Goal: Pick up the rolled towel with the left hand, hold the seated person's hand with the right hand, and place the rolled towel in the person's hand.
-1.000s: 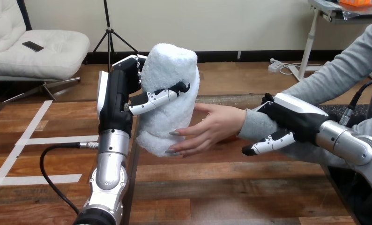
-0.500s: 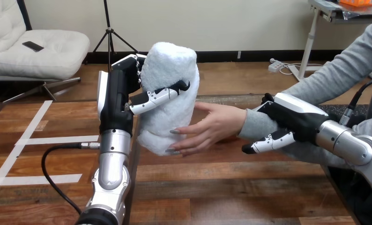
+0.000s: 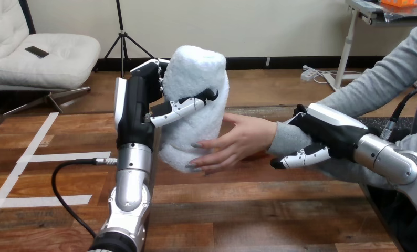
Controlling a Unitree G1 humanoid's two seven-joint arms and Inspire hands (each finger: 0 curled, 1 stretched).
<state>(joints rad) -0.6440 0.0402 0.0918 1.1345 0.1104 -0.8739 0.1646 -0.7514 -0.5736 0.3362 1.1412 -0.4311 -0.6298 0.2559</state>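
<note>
Spanning the lower part of the head view, a wooden worktop (image 3: 259, 210) is seen beneath both sets of fingers. The rolled towel (image 3: 201, 68), white and thick, is held upright and clear of the worktop, slightly tilted, in the grip of the left hand (image 3: 137, 113). That hand is raised on its silver forearm (image 3: 130, 178). Its fingers (image 3: 155, 71) are curled round the far side of the roll and its thumb (image 3: 183, 106) is pressed across the near side, so the towel is clamped between them at about mid-height.

Just to the right of that thumb, the person's hand (image 3: 243, 140) is held open with its palm toward the towel. Its fingertips are laid against the lower part of the roll, below the left hand's thumb.

Behind the person's hand, the wrist in a grey sleeve (image 3: 285, 139) is clasped by the right hand (image 3: 330, 134). The white-shelled back lies over the sleeve, dark fingertips are hooked over its far side, and one black-and-white finger (image 3: 301, 157) is stretched along its near underside. The wrist is pinched between these fingers, well apart from the left hand's fingers, with the person's open hand between the two.
</note>
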